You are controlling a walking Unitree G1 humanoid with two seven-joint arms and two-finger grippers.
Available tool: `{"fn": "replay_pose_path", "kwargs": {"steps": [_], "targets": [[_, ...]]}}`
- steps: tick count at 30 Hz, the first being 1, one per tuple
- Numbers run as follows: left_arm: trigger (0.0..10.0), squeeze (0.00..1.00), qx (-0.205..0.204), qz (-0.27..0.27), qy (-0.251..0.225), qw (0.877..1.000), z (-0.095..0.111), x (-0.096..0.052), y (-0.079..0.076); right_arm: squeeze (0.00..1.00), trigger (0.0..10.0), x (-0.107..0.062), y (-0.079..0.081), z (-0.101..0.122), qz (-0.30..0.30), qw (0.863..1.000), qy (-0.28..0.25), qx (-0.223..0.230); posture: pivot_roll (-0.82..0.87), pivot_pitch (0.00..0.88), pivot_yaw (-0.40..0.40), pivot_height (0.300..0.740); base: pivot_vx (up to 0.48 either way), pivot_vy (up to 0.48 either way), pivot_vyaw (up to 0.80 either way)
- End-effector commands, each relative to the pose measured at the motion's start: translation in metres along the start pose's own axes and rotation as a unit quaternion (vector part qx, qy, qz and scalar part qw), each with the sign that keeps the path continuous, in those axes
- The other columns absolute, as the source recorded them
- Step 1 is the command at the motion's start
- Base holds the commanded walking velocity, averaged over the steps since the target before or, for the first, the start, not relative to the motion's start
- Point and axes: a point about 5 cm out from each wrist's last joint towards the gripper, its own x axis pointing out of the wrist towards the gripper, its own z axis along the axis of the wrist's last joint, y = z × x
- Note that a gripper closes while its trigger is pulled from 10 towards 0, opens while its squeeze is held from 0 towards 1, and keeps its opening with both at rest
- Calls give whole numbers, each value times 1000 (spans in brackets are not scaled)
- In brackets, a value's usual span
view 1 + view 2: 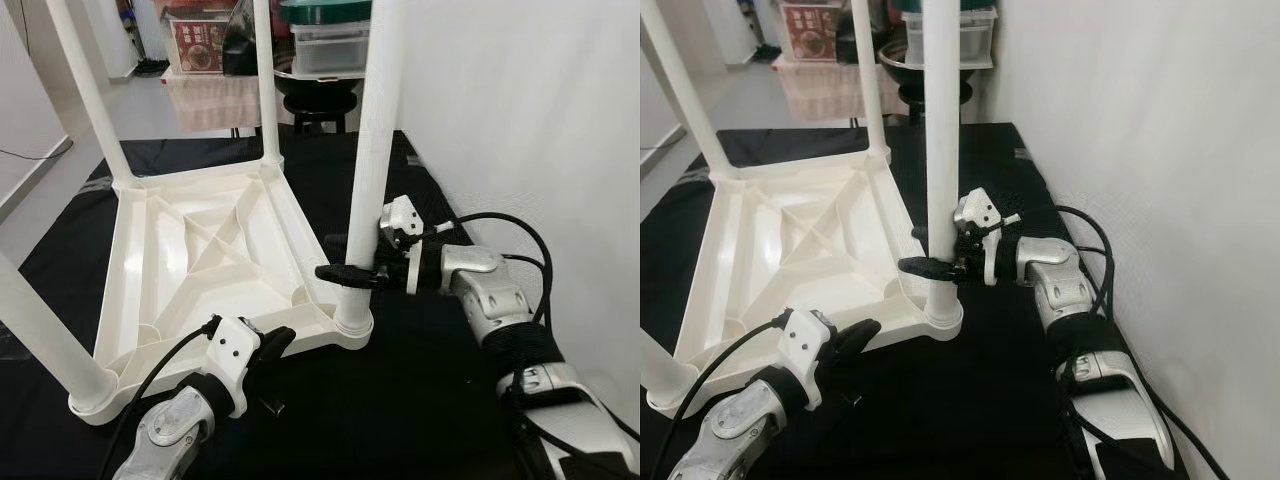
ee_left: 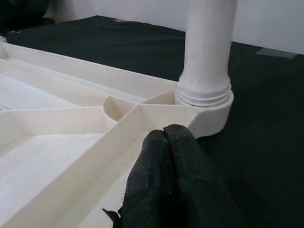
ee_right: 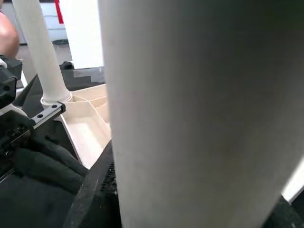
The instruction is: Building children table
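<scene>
On the black mat | the white table top [image 1: 200,250] lies upside down | right gripper [image 1: 348,258] squeezes the near leg [image 1: 368,170] low, by its socket | left gripper [image 1: 272,343] pinched shut, pressing the rim | tip: hold the top still, keep the leg straight, push down.

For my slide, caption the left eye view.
Right gripper clasps a white leg of the upturned table; left gripper rests at its edge.

Right end effector [image 1: 345,272] clamped sideways, arm bent; left end effector [image 1: 278,342] fingers pressed together, low.
</scene>
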Motion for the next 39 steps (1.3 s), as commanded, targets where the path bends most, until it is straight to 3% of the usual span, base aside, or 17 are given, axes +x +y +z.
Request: {"fn": "replay_pose_path", "kwargs": {"steps": [1,10,13,14,15,16,17,18,19,22,25,26,27,28,29,31,39], "targets": [[10000,0,-2,-2,5,1000,-2,-1,-4,0,0,5,1,-2,2,1000,7,-5,-40,87,-27,740,0,0,0],[10000,0,-5,-2,1,1000,0,-1,-5,0,0,-7,-5,-6,-72,997,13,-25,-64,98,-31,740,0,0,0],[10000,0,-6,-1,-1,1000,1,-1,-2,0,0,-10,6,-29,-246,969,17,-9,-82,105,-29,740,0,0,0],[10000,0,-6,-1,-1,1000,1,-1,-2,0,0,-10,6,-29,-246,969,17,-9,-82,105,-29,740,0,0,0],[10000,0,-6,0,-1,1000,1,-2,-1,0,0,-2,29,-54,-335,940,28,57,-98,107,-19,740,0,0,0],[10000,0,-6,0,-1,1000,1,-2,-1,0,0,-2,29,-54,-335,940,28,57,-98,107,-19,740,0,0,0],[10000,0,-7,0,-2,1000,2,-2,0,0,0,11,64,-74,-344,934,52,82,-95,112,-14,740,0,0,0],[10000,0,-7,0,-2,1000,2,-2,0,0,0,11,64,-74,-344,934,52,82,-95,112,-14,740,0,0,0],[10000,0,-6,-1,-2,1000,2,-1,1,0,0,16,76,-69,-349,934,73,16,-88,114,-11,740,0,0,0],[10000,0,-4,-1,0,1000,1,-1,3,0,0,19,74,-60,-342,938,57,-4,-122,104,11,740,0,0,0],[10000,0,-1,-7,3,1000,0,4,4,0,0,21,60,-65,-315,947,51,34,-90,85,-12,740,0,0,0],[10000,0,0,-3,2,1000,0,4,5,0,5137,22,59,-65,-309,949,51,40,-98,78,-6,740,0,0,0],[10000,0,0,-3,2,1000,0,4,5,0,5137,22,59,-65,-309,949,51,40,-98,78,-6,740,0,0,0],[10000,0,1,3,1,1000,0,5,5,0,10000,24,59,-63,-300,952,38,49,-89,74,-9,740,0,0,0],[10000,0,2,7,1,1000,0,5,6,0,10000,26,60,-60,-283,957,25,60,-87,72,-9,740,0,0,0],[10000,0,4,7,3,1000,-1,6,6,1000,10000,30,63,-55,-257,964,13,65,-84,64,-12,740,0,0,0],[10000,0,2,0,6,1000,-2,8,3,1000,10000,47,73,-31,-130,991,-29,28,-64,54,-20,740,0,0,0]]}}
